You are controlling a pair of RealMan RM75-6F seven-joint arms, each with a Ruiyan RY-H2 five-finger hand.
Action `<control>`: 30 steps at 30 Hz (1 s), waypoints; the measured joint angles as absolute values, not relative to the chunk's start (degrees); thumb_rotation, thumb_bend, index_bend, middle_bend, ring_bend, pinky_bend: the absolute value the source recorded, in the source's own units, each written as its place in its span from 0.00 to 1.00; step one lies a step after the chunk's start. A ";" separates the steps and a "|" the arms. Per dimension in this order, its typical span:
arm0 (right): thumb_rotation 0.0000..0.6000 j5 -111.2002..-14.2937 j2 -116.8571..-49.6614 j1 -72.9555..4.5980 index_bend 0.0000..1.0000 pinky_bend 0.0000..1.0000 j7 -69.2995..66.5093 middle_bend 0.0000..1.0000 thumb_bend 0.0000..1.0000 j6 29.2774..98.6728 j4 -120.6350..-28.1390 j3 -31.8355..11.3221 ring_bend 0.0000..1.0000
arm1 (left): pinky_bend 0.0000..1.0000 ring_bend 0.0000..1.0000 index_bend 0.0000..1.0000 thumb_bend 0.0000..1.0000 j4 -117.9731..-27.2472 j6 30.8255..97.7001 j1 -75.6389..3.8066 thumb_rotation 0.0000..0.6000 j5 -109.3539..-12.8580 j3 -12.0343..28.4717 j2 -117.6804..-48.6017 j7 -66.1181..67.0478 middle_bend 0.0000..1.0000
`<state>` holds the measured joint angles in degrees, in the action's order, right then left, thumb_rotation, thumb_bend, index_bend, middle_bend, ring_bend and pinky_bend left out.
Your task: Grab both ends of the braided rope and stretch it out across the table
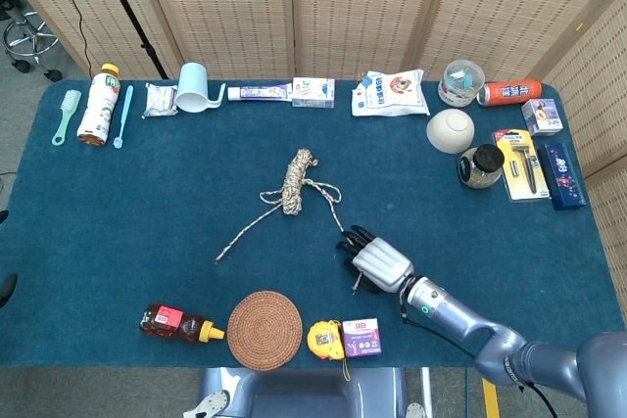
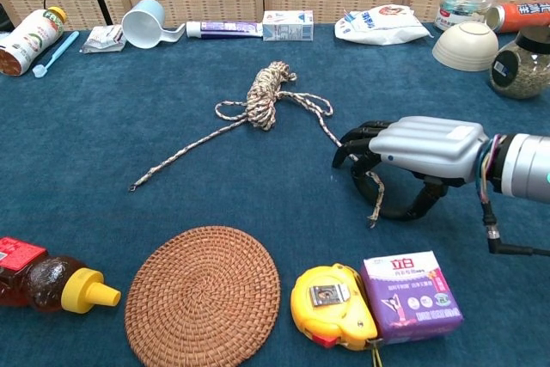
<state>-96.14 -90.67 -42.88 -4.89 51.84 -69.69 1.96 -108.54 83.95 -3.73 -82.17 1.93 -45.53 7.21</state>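
Now the right hand (image 2: pixel 404 165) curls its fingers (image 2: pixel 357 145) around the rope (image 2: pixel 262 100) end at 5 o'clock from the coil, apparently clamped. Next, I judge, the left hand must take the other end at 8 o'clock.

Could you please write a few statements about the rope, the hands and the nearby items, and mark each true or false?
1. The right hand is over the rope's near-right end, fingers curled around it. True.
2. The braided rope is stretched straight across the table. False: its middle is still a bundled coil.
3. The left hand holds the rope's other end. False: that end lies free on the cloth, with no left hand in view.
4. The woven coaster lies left of the tape measure. True.
5. The blue cup stands upright. False: it lies on its side.
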 measured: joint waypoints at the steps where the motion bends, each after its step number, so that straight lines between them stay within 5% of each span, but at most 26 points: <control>1: 1.00 -96.10 -90.71 -42.88 0.53 0.00 -4.84 0.19 0.39 51.85 -69.67 1.99 0.04 | 0.00 0.00 0.00 0.35 -108.50 83.95 -3.76 1.00 -82.18 1.96 -45.53 7.20 0.00; 30: 1.00 -94.49 -91.14 -42.37 0.58 0.00 -1.66 0.20 0.40 52.78 -70.87 2.60 0.05 | 0.00 0.00 0.00 0.35 -108.32 84.49 -3.59 1.00 -82.68 1.99 -45.21 6.68 0.00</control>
